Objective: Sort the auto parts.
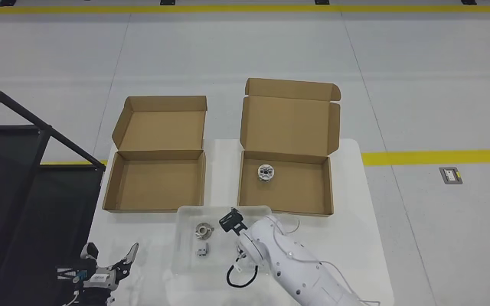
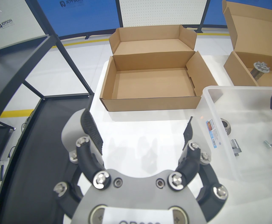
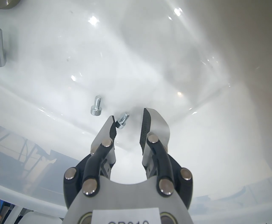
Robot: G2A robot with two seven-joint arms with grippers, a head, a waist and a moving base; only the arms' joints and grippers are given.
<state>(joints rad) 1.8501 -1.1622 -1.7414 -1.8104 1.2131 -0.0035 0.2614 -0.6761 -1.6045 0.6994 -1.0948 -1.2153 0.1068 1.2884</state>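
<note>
1 toothed part (image 1: 265, 172) is boxed, more wait in the bin (image 1: 181, 245); right claw (image 3: 131, 116), narrowly open, brackets a bolt (image 3: 122, 121); left claw (image 2: 137, 114) gapes wide.

1. Top view: the right arm (image 1: 295, 264) is covering part of the bin (image 1: 184, 264).
2. Top view: the lower edge is cutting off the left gripper (image 1: 112, 254) behind its fingers.
3. Top view: a round part (image 1: 203, 228) and a smaller part (image 1: 201, 250) in the bin are showing too small to identify.
4. Left wrist view: the picture's edge is cutting off the right box (image 2: 248, 27), the bin and a small piece (image 2: 268, 144).
5. Right wrist view: the edge is cutting off a dark piece (image 3: 8, 1) and a grey cylinder (image 3: 1, 48).
</note>
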